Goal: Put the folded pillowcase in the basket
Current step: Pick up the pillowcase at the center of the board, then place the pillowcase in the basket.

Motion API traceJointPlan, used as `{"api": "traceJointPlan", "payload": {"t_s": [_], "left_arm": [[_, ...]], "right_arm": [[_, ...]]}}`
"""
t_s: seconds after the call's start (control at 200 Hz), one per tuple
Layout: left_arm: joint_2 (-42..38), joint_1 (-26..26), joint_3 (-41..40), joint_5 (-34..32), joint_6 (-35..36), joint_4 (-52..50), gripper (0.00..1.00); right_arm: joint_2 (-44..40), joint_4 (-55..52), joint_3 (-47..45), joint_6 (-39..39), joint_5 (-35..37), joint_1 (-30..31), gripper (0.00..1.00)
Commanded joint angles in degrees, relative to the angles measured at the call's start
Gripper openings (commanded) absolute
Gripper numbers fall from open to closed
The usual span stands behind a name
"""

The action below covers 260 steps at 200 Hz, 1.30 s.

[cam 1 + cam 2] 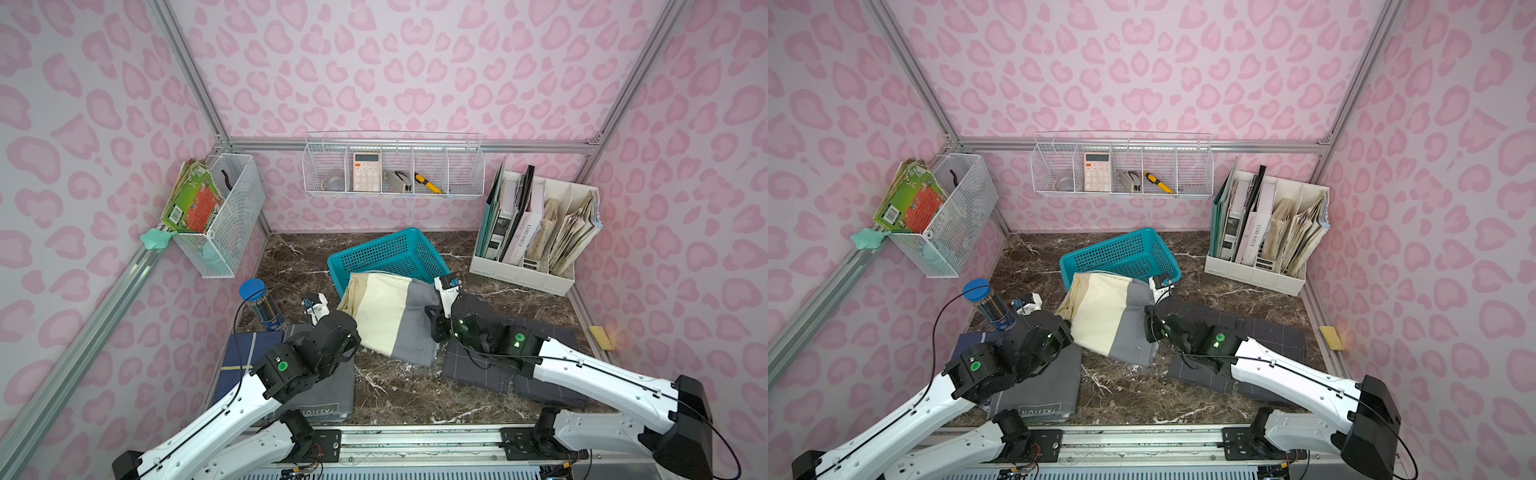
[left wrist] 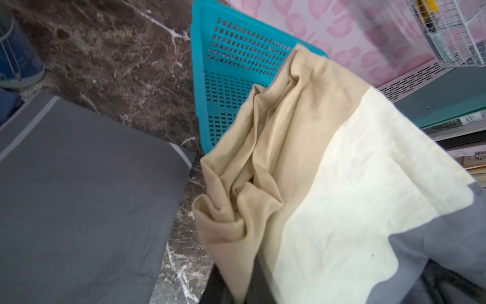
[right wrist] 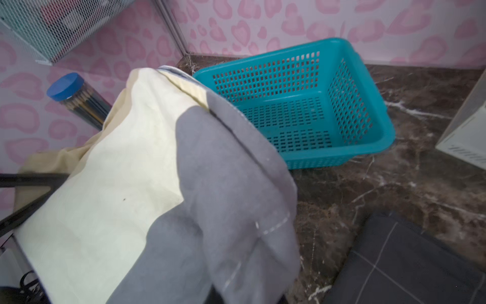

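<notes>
**Top views.** Folded pillowcase (image 1: 388,316) raised clear of the tabletop (image 1: 395,390), slung crosswise between the two arms. Left claw (image 1: 355,332) closed tight on the tan-and-cream side. Right claw (image 1: 431,318) closed tight on the grey side. Fingertips of both buried in the cloth. Teal basket (image 1: 386,249) straight ahead of both claws, about equally near to each, with its near rim overlapped by the cloth's far edge. Pencil tube (image 1: 262,307) off to the left and file organiser (image 1: 528,266) off to the right, both apart from the forward path.

**Left wrist view.** Tan folds of the pillowcase (image 2: 315,197) hanging just before the basket's (image 2: 236,79) latticed wall. Dark grey folded cloth (image 2: 79,197) flat on the tabletop alongside.

**Right wrist view.** Grey band of the pillowcase (image 3: 223,184) draped in front of the basket (image 3: 302,113), whose floor is bare. Checked dark cloth (image 3: 407,263) below, near the arm.

**Judged need.** A short forward carry by both claws together, high enough that the sagging hem clears the near rim.
</notes>
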Motion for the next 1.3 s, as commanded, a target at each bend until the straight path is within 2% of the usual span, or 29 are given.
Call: {"api": "traceJointPlan", "payload": {"t_s": [0.0,0.12,0.415,0.62,0.825,1.04,1.295], "left_arm": [[2.9,0.17,3.25,-6.82,8.29,4.82,0.0],[7.51,1.83,5.92,-10.42,12.36,8.54,0.0],[21.12,8.19,9.25,-8.23,14.88,18.28,0.0],[32.21,9.75,12.82,-9.88,14.94,22.03,0.0],[40.44,11.29,14.84,-9.64,12.1,22.17,0.0],[45.57,12.37,15.76,-6.26,8.24,20.31,0.0],[49.31,12.41,16.54,-3.45,5.75,19.12,0.0]], "right_arm": [[4.11,2.39,5.48,-8.08,-4.69,-4.34,0.0],[11.45,2.1,12.87,-12.83,-8.93,-8.9,0.0],[30.66,-1.68,32.61,-22.62,-14.28,-16.7,0.0],[44.16,-6.97,46.18,-26.64,-13.3,-18.4,0.0],[53.45,-12.28,56.35,-29.74,-13.1,-18.68,0.0],[59.35,-16.41,61.95,-30.83,-12.54,-18.81,0.0],[60.57,-15.39,59.1,-30.01,-12.76,-19.53,0.0]]}}
